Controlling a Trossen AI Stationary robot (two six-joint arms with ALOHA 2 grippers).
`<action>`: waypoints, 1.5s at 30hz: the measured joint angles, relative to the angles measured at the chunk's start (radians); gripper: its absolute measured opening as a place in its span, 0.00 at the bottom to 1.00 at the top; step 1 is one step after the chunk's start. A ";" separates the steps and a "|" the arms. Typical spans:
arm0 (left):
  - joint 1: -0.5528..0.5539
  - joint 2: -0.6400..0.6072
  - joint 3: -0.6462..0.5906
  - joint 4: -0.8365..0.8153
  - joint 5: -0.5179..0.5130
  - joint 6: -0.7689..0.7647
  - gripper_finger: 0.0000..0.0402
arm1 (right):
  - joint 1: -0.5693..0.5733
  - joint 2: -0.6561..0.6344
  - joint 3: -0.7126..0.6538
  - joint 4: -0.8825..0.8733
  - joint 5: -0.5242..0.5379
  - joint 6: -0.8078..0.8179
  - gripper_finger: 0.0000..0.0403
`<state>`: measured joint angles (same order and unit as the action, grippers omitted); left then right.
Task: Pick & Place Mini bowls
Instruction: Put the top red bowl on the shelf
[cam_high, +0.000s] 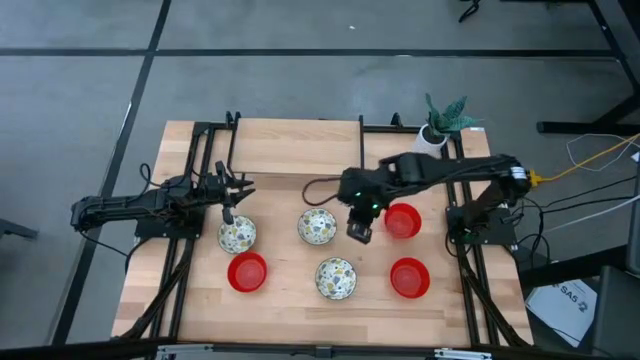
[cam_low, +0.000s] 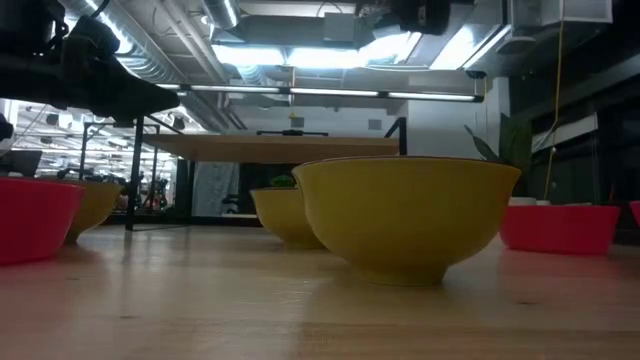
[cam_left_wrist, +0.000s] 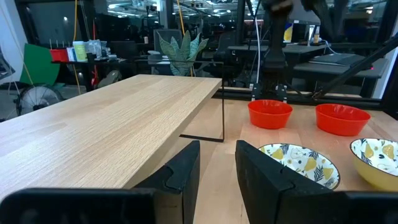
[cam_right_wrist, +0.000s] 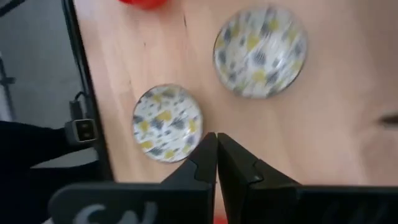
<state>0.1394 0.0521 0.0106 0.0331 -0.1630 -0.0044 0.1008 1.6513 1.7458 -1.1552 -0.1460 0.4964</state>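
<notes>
the right gripper (cam_high: 360, 232) is hovering empty with fingers closed mid-frame, the red bowl (cam_high: 402, 221) lying just to its right, while the left gripper (cam_high: 229, 212) is waiting part-open above the leftmost patterned bowl (cam_high: 237, 235).

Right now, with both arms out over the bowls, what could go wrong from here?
1. The right gripper is shut, between the middle patterned bowl and a red bowl; lowering unopened, it may push a bowl instead of gripping.
2. The left gripper, slightly open, sits by the left patterned bowl; a descent onto the rim could tip it.
3. The bowls are close together; a sideways move could knock neighbours.
</notes>
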 joint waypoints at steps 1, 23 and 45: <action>0.000 0.000 0.000 0.000 0.000 0.000 0.24 | 0.007 0.014 0.000 -0.003 -0.011 0.046 0.04; 0.000 0.000 0.000 0.000 0.000 0.000 0.24 | 0.121 0.103 -0.013 -0.408 0.356 0.433 0.11; 0.000 0.000 0.000 -0.002 0.000 0.000 0.24 | 0.079 -0.140 -0.491 -0.266 0.418 0.543 0.50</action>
<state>0.1394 0.0521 0.0109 0.0311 -0.1627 -0.0044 0.1795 1.5114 1.2549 -1.4213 0.2715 1.0396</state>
